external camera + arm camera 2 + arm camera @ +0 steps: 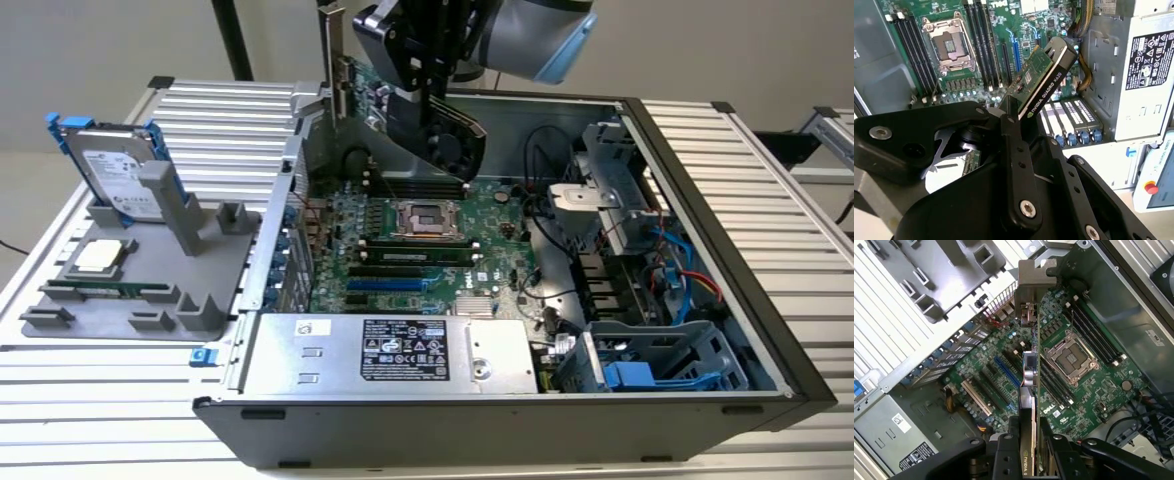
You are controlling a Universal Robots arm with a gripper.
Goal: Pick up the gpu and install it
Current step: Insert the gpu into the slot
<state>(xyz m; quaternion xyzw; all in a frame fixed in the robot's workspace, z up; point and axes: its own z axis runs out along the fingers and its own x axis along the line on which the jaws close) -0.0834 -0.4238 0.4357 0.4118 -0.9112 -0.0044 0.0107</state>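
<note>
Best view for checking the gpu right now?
Exterior view: the gpu shows bracket, green board and black shroud, held above the open case. Second wrist view shows its far end beyond the tool; first wrist view sees it edge-on.

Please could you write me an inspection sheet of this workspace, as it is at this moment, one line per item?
Surface: slatted metal table carrying an open computer case.
Job's things: gpu held above the motherboard, not seated in a slot.
Clutter: grey fixture with hard drive, processor chip, memory stick.
Pincer: shut on the gpu.
Cables: black, blue and red cables inside the case, at the exterior view's right.
Surroundings: pale wall behind the table.
</note>
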